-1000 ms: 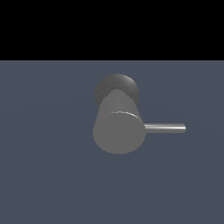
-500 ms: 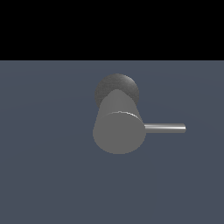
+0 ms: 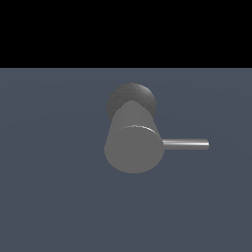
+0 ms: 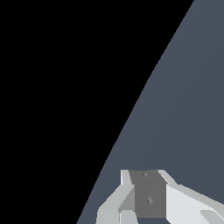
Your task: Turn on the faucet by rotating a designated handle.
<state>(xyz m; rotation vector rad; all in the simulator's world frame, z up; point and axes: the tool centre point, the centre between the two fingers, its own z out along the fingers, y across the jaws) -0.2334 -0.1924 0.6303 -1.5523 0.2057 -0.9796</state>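
Exterior view: faucet (matte grey); handle points right.

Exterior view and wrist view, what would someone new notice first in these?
In the exterior view, the faucet catches the eye: a thick grey cylinder near the middle, its flat round end facing the camera over a darker round base. The handle, a thin shiny rod, sticks out level toward the exterior view's right. The wrist view shows only part of the pale gripper above bare blue-grey floor, with no faucet in sight.
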